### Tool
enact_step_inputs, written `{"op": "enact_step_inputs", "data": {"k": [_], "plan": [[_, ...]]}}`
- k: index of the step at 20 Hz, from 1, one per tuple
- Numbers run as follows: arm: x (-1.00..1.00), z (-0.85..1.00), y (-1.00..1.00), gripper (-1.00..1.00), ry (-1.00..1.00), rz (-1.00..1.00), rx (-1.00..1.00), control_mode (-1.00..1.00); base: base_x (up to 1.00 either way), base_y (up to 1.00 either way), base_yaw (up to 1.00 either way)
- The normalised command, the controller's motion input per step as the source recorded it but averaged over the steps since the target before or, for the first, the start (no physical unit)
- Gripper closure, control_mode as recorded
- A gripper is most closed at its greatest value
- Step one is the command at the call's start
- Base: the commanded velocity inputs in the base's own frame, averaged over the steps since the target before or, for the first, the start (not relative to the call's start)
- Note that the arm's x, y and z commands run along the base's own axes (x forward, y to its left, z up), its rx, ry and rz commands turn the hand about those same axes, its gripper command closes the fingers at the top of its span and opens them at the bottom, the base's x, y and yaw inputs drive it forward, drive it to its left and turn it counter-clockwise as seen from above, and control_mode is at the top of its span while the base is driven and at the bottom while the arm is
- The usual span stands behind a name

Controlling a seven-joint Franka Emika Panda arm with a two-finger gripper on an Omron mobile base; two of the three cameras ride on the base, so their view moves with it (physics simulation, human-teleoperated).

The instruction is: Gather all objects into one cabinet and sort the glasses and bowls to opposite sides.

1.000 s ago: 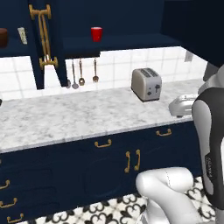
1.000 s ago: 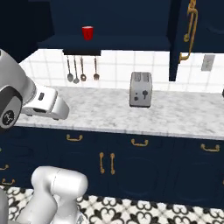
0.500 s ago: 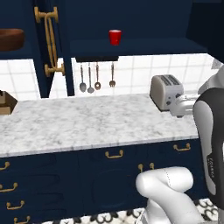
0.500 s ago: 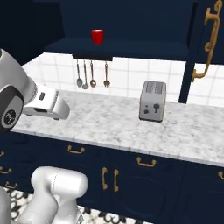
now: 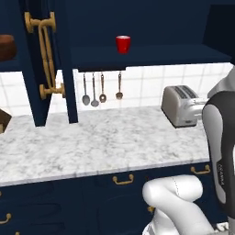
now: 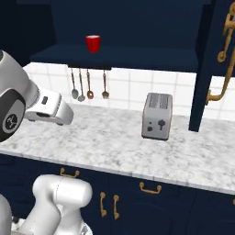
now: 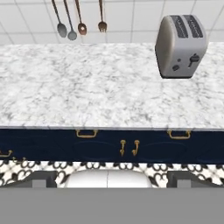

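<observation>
The hand (image 7: 107,186) is spread wide and holds nothing, its tips barely showing at the bottom of the hand view. It looks down across the marble countertop (image 7: 87,92). The red cup (image 5: 122,44) stands on the cabinet (image 5: 137,55) shelf, well above and beyond the hand. The brown bowl (image 5: 7,47) sits about as high, far off to the hand's left. The toaster (image 7: 181,46) stands ahead, to its right.

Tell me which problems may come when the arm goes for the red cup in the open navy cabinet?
The glossy red cup stands well back from the shelf's front edge, so the arm must reach in over the shelf. The navy cabinet door with brass handles hangs open nearby; a wide swing may strike it. The silver toaster sits near the arm.
</observation>
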Motion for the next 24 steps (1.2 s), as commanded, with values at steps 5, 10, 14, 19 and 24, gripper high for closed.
{"op": "enact_step_inputs", "data": {"k": [5, 10, 14, 19, 24], "plan": [[0.00, 0.00, 0.00, -1.00, 0.00, 0.00, 0.00, 1.00, 0.35, 0.41, -0.22], [0.00, 0.00, 0.00, -1.00, 0.00, 0.00, 0.00, 1.00, 0.42, 0.11, -0.11], [0.00, 0.00, 0.00, -1.00, 0.00, 0.00, 0.00, 1.00, 0.52, 0.00, 0.00], [0.00, 0.00, 0.00, -1.00, 0.00, 0.00, 0.00, 1.00, 0.40, -0.03, 0.00], [0.12, 0.16, -0.02, -1.00, -0.15, 0.03, 0.01, -1.00, 0.00, 0.00, 0.00]]}}
